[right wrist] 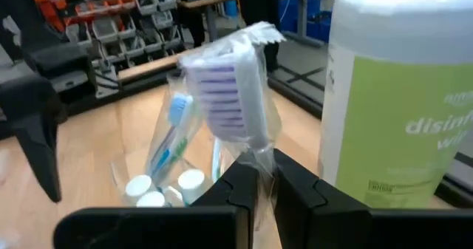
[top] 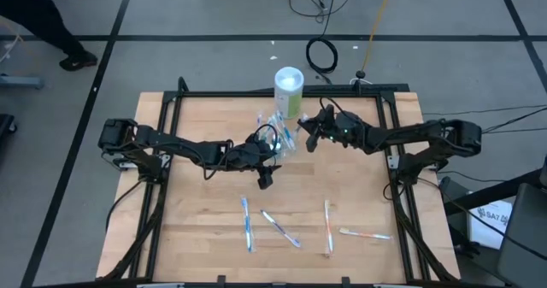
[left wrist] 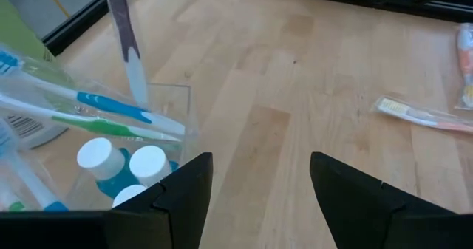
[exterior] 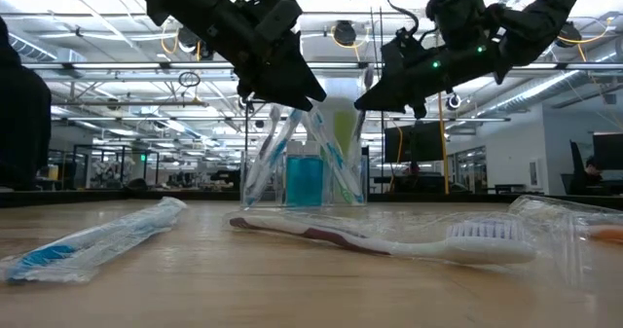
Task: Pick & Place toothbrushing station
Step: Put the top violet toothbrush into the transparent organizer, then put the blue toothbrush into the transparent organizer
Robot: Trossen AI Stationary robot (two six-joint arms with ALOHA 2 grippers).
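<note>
The right gripper (right wrist: pixel 262 176), fingers closed on a wrapped toothbrush (right wrist: pixel 225 94), hovers beside the clear cup (top: pixel 279 136) at centre frame, seemingly about to drop it in, while the left gripper (left wrist: pixel 259 186) hangs empty, fingers wide, and four toothbrushes (top: pixel 247 222) await on the worktop (top: pixel 197 228).

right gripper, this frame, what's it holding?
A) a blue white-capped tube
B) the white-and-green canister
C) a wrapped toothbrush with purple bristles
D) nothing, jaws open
C: in the right wrist view the right gripper is shut on a wrapped toothbrush with purple bristles, held above the clear cup, while the canister stands untouched beside it.
</note>
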